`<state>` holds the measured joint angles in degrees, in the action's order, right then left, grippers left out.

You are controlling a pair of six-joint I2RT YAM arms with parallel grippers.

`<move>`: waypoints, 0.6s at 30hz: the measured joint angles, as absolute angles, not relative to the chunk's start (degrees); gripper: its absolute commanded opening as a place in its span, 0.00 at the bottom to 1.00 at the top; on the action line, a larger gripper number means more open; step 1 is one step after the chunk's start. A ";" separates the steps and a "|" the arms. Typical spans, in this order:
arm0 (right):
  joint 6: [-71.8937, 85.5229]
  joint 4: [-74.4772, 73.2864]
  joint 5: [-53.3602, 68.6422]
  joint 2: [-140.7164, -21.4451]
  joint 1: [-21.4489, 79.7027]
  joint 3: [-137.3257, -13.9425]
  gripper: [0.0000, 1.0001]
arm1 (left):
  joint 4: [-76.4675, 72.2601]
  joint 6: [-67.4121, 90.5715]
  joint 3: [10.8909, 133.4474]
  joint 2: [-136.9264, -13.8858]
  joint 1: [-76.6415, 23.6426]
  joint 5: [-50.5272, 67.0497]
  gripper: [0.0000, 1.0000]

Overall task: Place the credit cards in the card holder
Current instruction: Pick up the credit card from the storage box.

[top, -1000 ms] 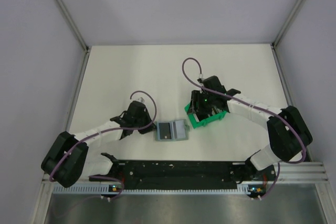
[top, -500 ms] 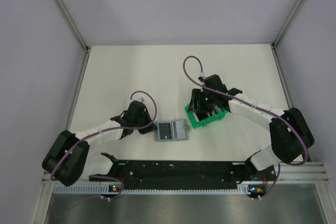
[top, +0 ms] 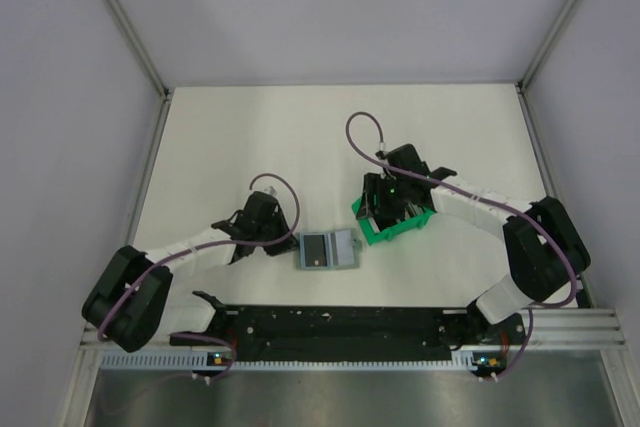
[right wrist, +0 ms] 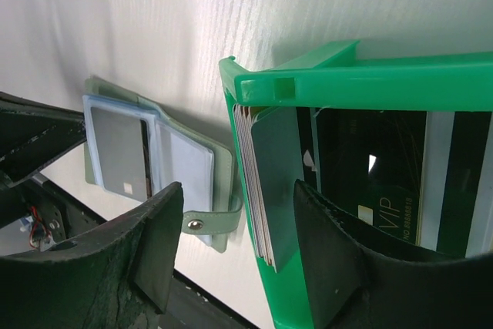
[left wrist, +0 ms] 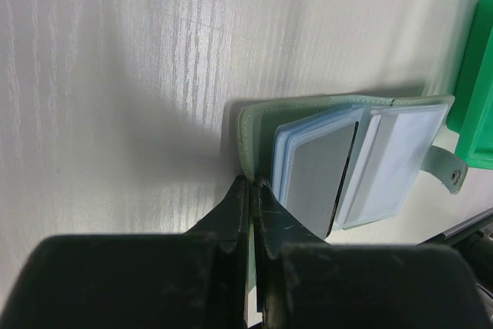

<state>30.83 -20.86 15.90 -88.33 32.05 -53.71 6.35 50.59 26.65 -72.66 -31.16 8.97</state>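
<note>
Over the green bin [right wrist: 347,82], the right gripper [right wrist: 237,198] hangs with jaws parted astride the credit cards [right wrist: 266,182], a tight stack on edge against the wall facing the one card holder [right wrist: 185,163]; several, uncountable. Left gripper [left wrist: 252,182], clenched, pins the open holder's edge; one grey card [left wrist: 314,171] sits sleeved.

Open card holder [top: 326,248] btwn L end effector [top: 293,242], green bin [top: 384,235]

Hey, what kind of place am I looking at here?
Probably a robotics lab test cell: a left arm and right arm bolted at the edge of a white table, plain walls in metal framing, and only a wallet and a green bin of cards.
</note>
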 measured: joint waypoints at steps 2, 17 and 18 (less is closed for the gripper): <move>30.79 -20.86 16.82 -88.64 32.05 -53.74 0.54 | 6.35 50.59 26.76 -72.79 -31.16 9.23 0.00; 30.59 -20.82 19.40 -88.64 31.97 -53.74 0.34 | 6.04 50.28 27.00 -73.32 -31.16 9.65 0.00; 30.59 -20.82 19.40 -88.64 31.97 -53.74 0.33 | 6.04 50.24 27.03 -73.41 -31.14 9.65 0.00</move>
<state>30.59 -20.82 19.40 -88.64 31.97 -53.74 6.04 50.24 27.03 -73.41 -31.14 9.65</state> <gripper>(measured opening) 0.367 0.015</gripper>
